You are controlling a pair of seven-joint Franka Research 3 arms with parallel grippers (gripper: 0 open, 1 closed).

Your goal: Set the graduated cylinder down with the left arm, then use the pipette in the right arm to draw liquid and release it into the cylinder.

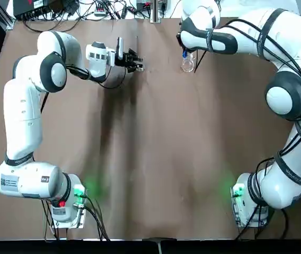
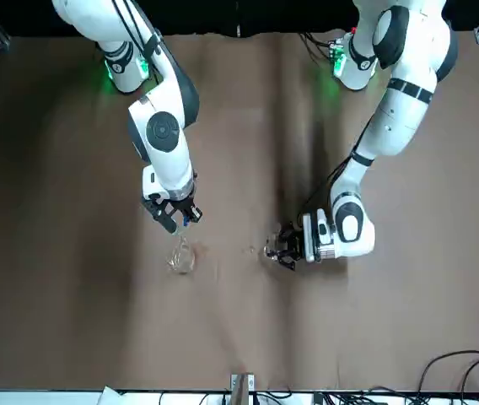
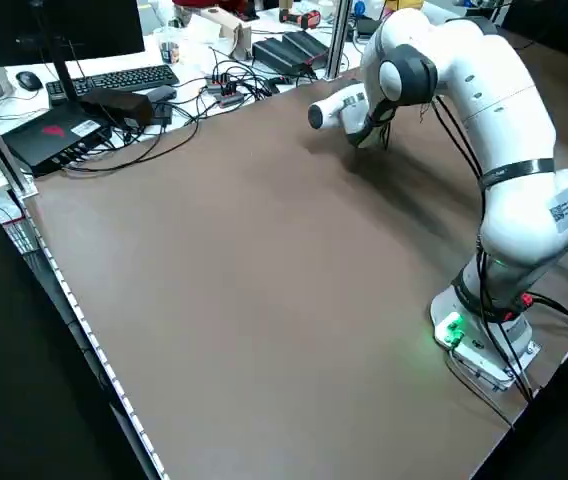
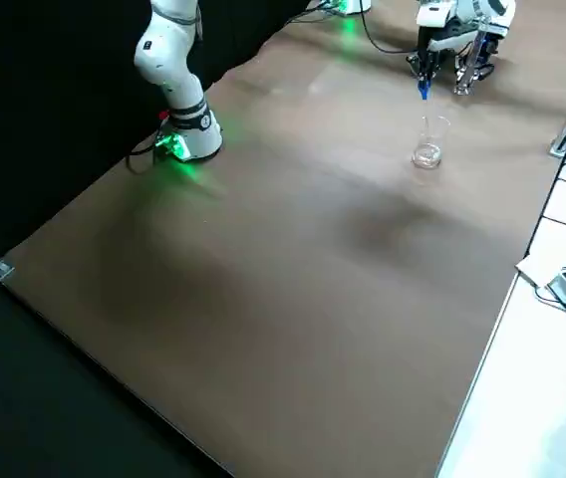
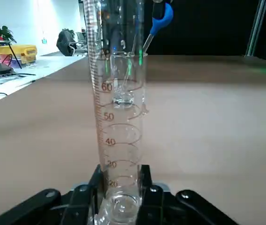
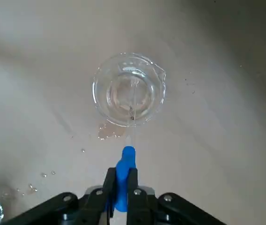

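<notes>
The left gripper (image 5: 121, 187) grips the foot of the slim, tall clear glass graduated cylinder (image 5: 119, 117) near the brown table's (image 1: 156, 159) far edge, so opening early could tip it. The right gripper (image 6: 120, 187) pinches the thin clear pipette's blue bulb (image 6: 123, 176), tip in the squat clear beaker (image 6: 128, 89) (droplets already dot the table); squeezing during transfer risks more spills.

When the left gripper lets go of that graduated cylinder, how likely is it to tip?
Fairly likely: the graduated cylinder is tall and slim on a small foot. The left gripper clamps it low down, upright. It looks like thin glass, so probably fragile and slippery; water drops lie near the beaker.
</notes>
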